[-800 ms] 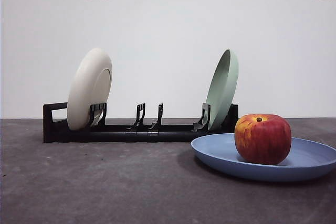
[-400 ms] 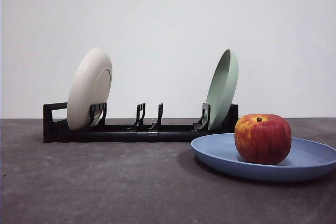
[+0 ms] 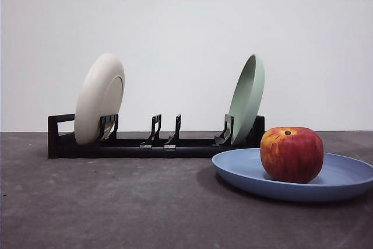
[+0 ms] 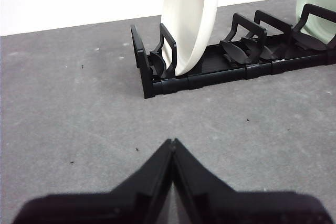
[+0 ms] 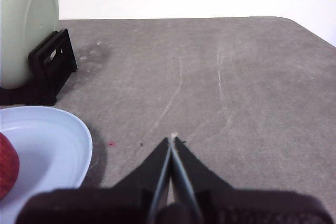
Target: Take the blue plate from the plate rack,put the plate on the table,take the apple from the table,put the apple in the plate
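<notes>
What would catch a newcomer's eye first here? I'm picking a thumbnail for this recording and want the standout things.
The red apple sitting in the blue plate on the table, near and large at the right of the front view. Behind it, the black plate rack holds a cream-white plate at its left end and a pale green plate at its right end, with empty slots between them.

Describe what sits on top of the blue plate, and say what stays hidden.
The apple sits on the blue plate, stem pit up, left of the plate's middle in the front view. Nothing else shows on it. The patch of plate under the apple is covered, and the apple's far side cannot be seen.
</notes>
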